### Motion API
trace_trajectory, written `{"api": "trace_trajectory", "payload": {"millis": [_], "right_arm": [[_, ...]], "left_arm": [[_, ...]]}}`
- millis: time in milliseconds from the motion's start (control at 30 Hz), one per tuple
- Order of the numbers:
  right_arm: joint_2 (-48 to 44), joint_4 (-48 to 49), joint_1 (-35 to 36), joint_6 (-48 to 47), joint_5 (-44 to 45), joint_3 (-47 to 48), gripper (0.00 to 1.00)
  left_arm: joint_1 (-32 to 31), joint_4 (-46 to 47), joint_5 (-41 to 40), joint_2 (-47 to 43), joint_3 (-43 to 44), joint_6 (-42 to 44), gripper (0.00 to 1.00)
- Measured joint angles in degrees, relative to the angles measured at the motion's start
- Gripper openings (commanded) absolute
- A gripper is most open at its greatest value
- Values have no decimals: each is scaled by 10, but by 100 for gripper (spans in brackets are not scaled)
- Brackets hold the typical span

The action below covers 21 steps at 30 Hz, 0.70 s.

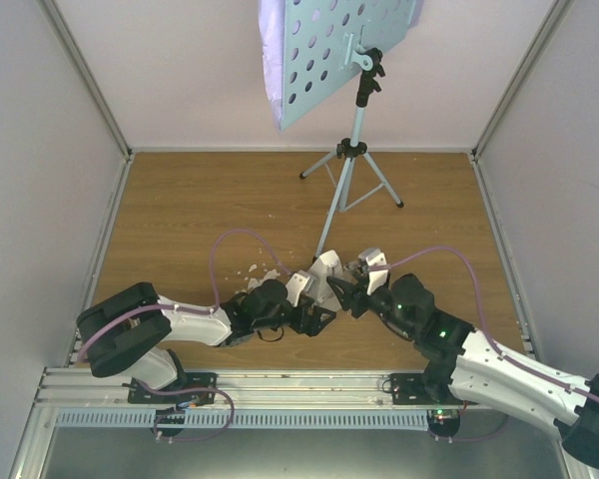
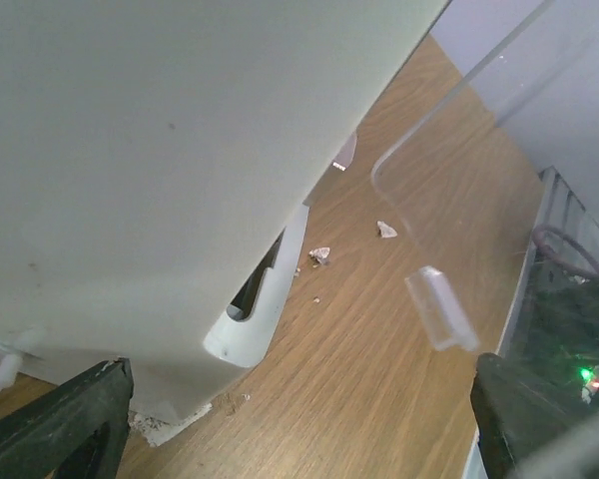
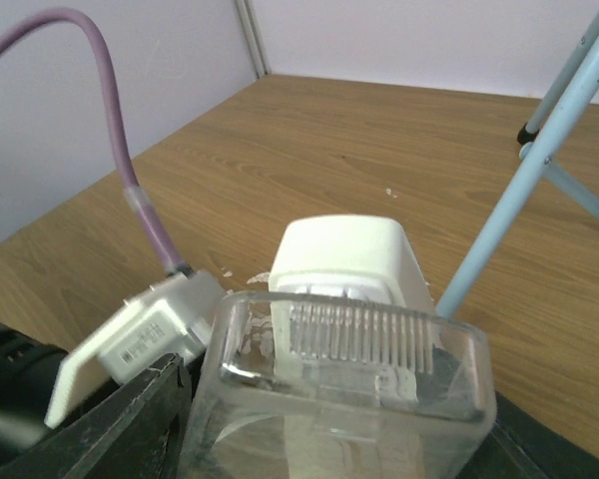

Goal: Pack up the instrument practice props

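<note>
The light-blue music stand (image 1: 345, 185) stands at the back on its tripod, and one of its legs (image 3: 539, 150) shows in the right wrist view. Lilac sheet-music pages (image 1: 271, 60) lie behind its perforated desk (image 1: 324, 55). The white metronome (image 1: 326, 271) sits mid-table between both grippers. My right gripper (image 3: 339, 439) is shut on a clear plastic cover (image 3: 349, 389), and the metronome body (image 3: 344, 254) rises just beyond it. My left gripper (image 2: 299, 399) stands open wide. The metronome's white side (image 2: 150, 170) fills the space above its left finger (image 2: 70, 419).
White crumbs (image 2: 319, 254) lie scattered on the wood near the metronome (image 1: 250, 271). The clear cover's edge (image 2: 439, 309) hangs in front of the left wrist camera. Grey walls close in the table on three sides, and a metal rail (image 1: 280, 384) runs along the near edge.
</note>
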Motion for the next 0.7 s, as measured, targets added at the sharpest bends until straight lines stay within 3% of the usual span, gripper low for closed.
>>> {"api": "trace_trajectory", "payload": {"millis": [133, 467, 700], "right_arm": [[-5, 0, 0, -15, 4, -16, 51], [7, 42, 1, -98, 30, -30, 53], [51, 83, 2, -146, 39, -31, 54]], "left_arm": [[11, -10, -4, -48, -21, -3, 95], [74, -113, -29, -270, -47, -8, 98], [112, -146, -5, -277, -40, -8, 98]]}}
